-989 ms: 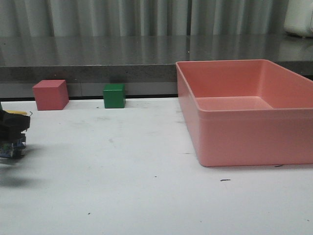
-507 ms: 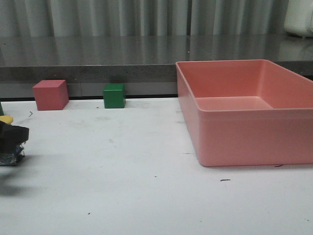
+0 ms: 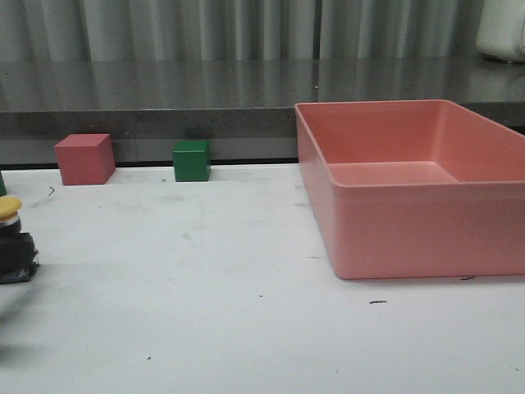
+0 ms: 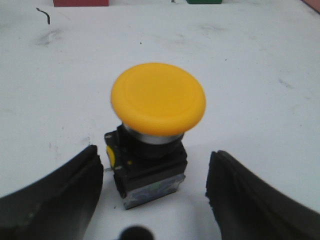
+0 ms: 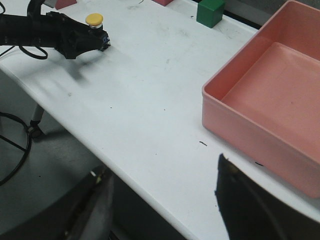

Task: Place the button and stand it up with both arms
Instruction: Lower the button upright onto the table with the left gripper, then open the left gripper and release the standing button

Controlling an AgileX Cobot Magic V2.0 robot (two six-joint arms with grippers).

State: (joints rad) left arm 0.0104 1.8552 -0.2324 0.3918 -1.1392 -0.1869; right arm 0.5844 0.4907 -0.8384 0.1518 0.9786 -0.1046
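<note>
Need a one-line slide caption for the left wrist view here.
Yellow-capped push-button standing upright on the white table, between the open left claw's fingers, neither touching it.

yellow-capped black button [image 4: 152, 135], pink tray [image 3: 410, 189], green cube [image 3: 191, 160].

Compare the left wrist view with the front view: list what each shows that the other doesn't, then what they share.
Only the left wrist view: both of the left gripper's dark fingers, open on either side of the button's base without touching it, and the full round yellow cap from above.

Only the front view: the pink bin's empty inside, on the right, and the grey ledge behind the table.

Both: the button standing upright on the white table, the pink cube and the green cube.
</note>
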